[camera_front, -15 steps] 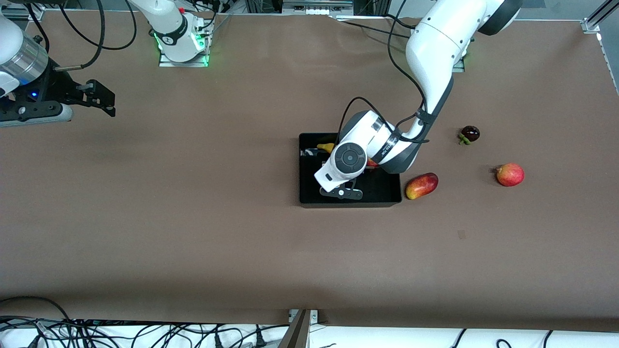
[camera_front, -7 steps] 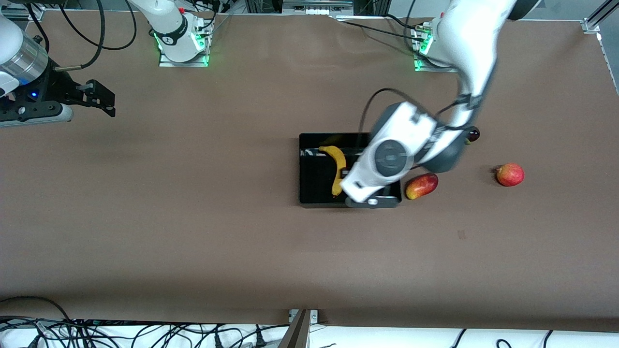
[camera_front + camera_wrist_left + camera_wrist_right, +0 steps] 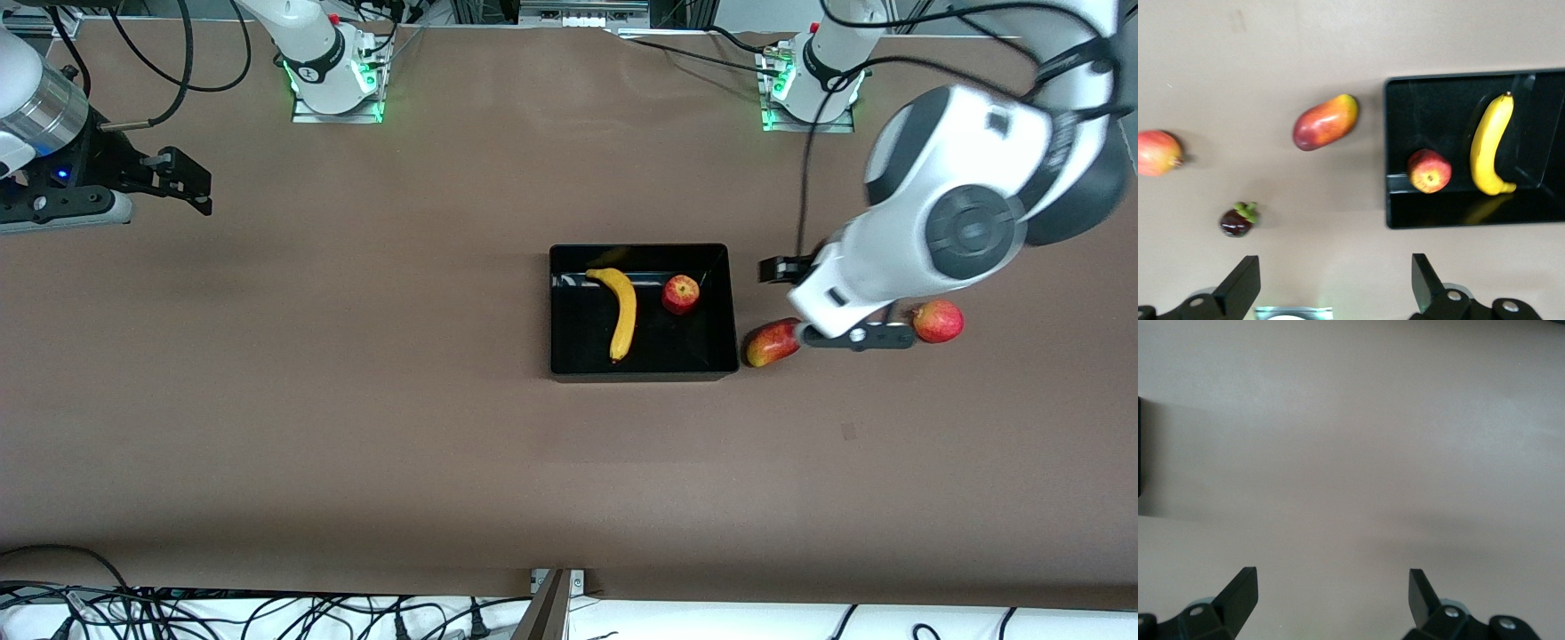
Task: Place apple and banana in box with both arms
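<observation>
The black box [image 3: 582, 351] stands mid-table. The yellow banana [image 3: 623, 313] and the small red apple [image 3: 681, 294] lie inside it, apart from each other; the apple is toward the left arm's end. Both also show in the left wrist view, the apple [image 3: 1429, 171] and the banana [image 3: 1489, 143], in the box [image 3: 1431, 113]. My left gripper [image 3: 805, 269] [image 3: 1335, 283] is open and empty, high over the table beside the box. My right gripper [image 3: 191, 185] [image 3: 1331, 597] is open and empty, waiting over bare table at the right arm's end.
An oblong red-and-yellow fruit [image 3: 774, 342] [image 3: 1325, 122] lies just outside the box. A pinkish-red round fruit [image 3: 937, 321] [image 3: 1158, 153] lies farther toward the left arm's end. A dark mangosteen [image 3: 1237, 219] shows only in the left wrist view.
My left arm has risen out of the box and swung toward its own end of the table. The apple and banana it covered now show lying in the box. The right arm has not moved.
</observation>
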Controlling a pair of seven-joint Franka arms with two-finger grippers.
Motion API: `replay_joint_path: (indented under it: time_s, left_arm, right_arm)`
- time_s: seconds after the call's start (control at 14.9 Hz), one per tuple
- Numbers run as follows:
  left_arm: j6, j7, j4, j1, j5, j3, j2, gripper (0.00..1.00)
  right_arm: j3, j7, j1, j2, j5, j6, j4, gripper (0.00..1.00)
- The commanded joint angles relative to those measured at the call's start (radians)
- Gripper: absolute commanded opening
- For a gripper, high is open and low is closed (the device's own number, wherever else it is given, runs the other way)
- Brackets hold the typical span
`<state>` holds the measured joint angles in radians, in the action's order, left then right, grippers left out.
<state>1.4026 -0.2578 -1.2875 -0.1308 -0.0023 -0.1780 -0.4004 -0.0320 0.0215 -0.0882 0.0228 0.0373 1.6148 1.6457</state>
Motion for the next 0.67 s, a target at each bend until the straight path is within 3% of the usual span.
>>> replay_joint_path:
  time_s: [0.0,0.2,0.47,0.6]
  left_arm:
    - [0.006,0.172,-0.120,0.068,-0.005,0.018,0.162,1.00]
    - [0.087,0.187,-0.264,0.076,-0.004,0.116,0.322,1.00]
    - [0.134,0.305,-0.346,0.082,0.027,0.181,0.386,1.00]
    - [0.272,0.302,-0.487,0.083,0.027,0.199,0.468,1.00]
  right_arm:
    - [-0.012,0.005,0.012,-0.007,0.016,-0.003,-0.020,1.00]
    - [-0.012,0.005,0.012,-0.007,0.016,-0.003,-0.020,1.00]
    - [-0.012,0.005,0.012,-0.007,0.016,-0.003,-0.020,1.00]
    - [-0.012,0.005,0.012,-0.007,0.016,-0.003,-0.020,1.00]
